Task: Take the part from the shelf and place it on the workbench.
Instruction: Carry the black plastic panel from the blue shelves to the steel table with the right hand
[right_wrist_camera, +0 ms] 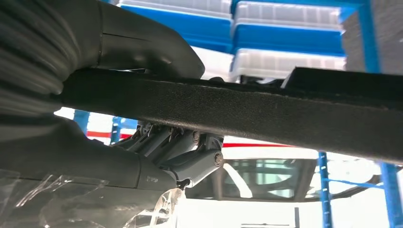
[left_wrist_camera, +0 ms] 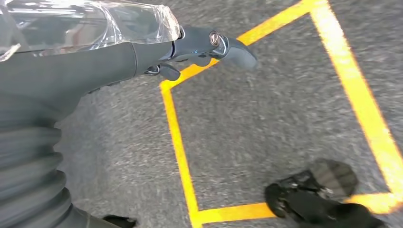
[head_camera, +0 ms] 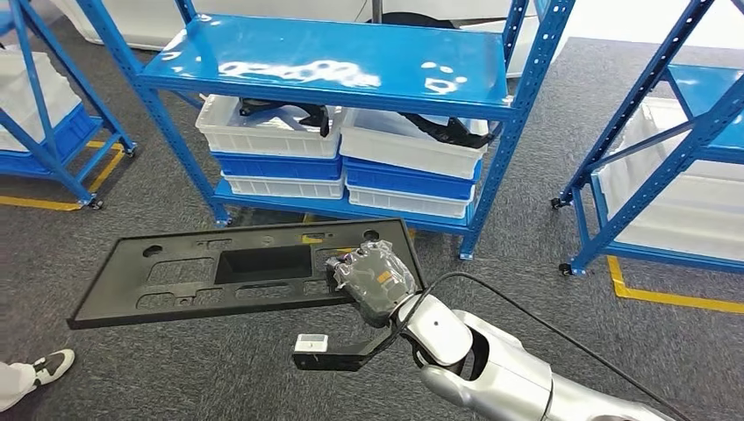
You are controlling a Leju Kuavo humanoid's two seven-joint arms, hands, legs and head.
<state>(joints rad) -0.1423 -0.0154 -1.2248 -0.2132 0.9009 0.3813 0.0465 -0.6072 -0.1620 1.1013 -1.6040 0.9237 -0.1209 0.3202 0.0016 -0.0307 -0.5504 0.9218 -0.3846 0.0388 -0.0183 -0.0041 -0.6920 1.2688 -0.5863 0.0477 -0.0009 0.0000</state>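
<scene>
Head view: the right hand [head_camera: 375, 279], wrapped in clear plastic, sits at centre frame and grips the right end of a long flat black panel [head_camera: 237, 270]. The panel is held off the grey carpet [head_camera: 140, 368], stretching from centre to left of frame, in front of the blue shelf [head_camera: 333, 66]. White bins [head_camera: 272, 127] and blue bins [head_camera: 408, 180] are stacked on the shelf's lower level. A shoe [head_camera: 53, 364] shows at the lower left corner.

Left wrist view: the left hand [left_wrist_camera: 199, 47] lies along the upper left of frame over carpet marked with yellow tape [left_wrist_camera: 178, 142]; its fingers [left_wrist_camera: 237, 52] are partly curled with nothing in them.

Right wrist view: the panel's edge [right_wrist_camera: 247, 111] crosses mid-frame, clamped between the thumb [right_wrist_camera: 142, 47] and the fingers [right_wrist_camera: 190, 156].
</scene>
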